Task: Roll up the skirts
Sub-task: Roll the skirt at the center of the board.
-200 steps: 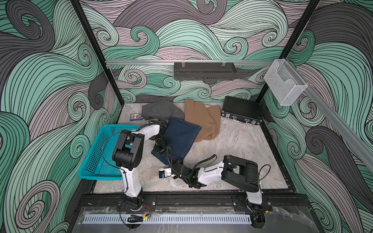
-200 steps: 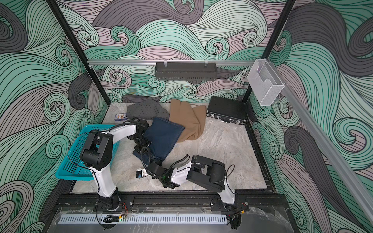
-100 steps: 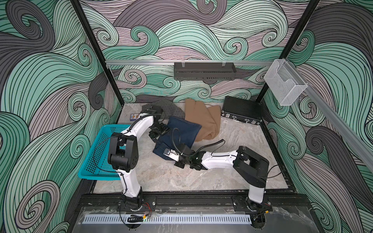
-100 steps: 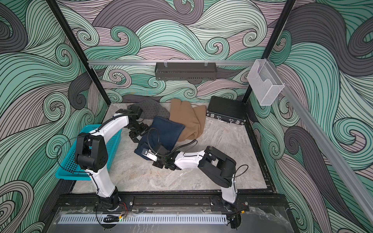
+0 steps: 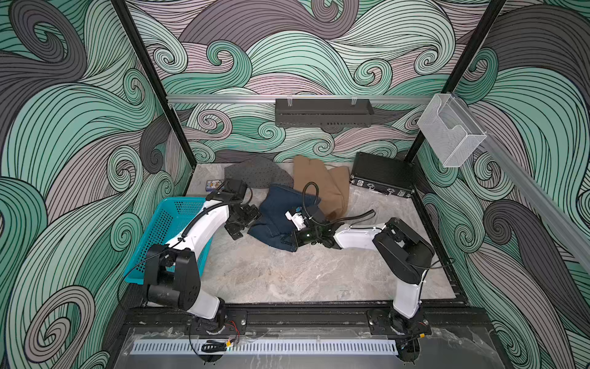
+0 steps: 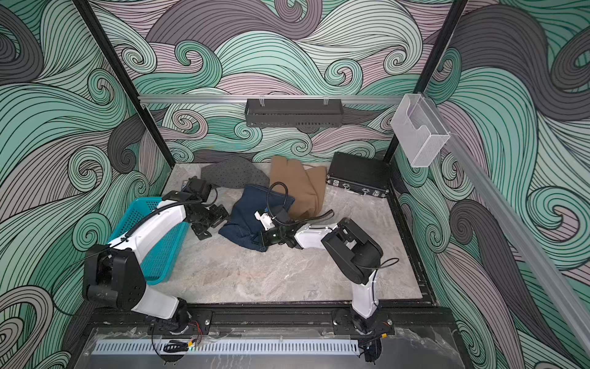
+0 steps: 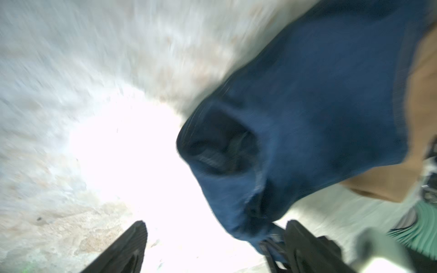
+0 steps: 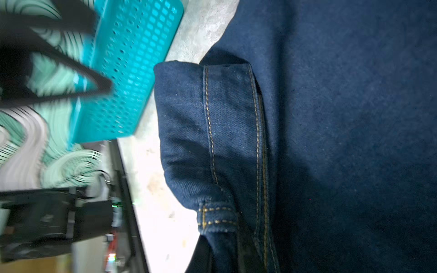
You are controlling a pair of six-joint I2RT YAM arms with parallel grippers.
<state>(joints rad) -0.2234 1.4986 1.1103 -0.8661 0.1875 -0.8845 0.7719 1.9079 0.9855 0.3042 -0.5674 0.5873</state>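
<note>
The dark blue denim skirt (image 5: 281,214) lies mid-table, overlapping the tan-brown skirt (image 5: 322,188); the grey dotted skirt (image 5: 258,174) lies behind them to the left. My right gripper (image 5: 289,244) is shut on the denim's front edge. In the right wrist view that gripper (image 8: 222,255) pinches the stitched hem and a belt loop of the denim skirt (image 8: 331,118). My left gripper (image 5: 241,220) stands open just left of the denim, holding nothing. In the blurred left wrist view its fingers (image 7: 127,248) are spread wide, and the denim skirt (image 7: 319,113) hangs close to one of them.
A teal basket (image 5: 169,230) sits at the table's left edge beside my left arm. A black hard case (image 5: 381,174) lies at the back right, and a small box (image 5: 212,184) at the back left. A black shelf (image 5: 322,111) and a clear holder (image 5: 450,134) hang on the walls.
My left gripper has opened, let go of the denim's left edge and drawn slightly left. My right gripper has carried the denim's front edge rearward and to the right.
</note>
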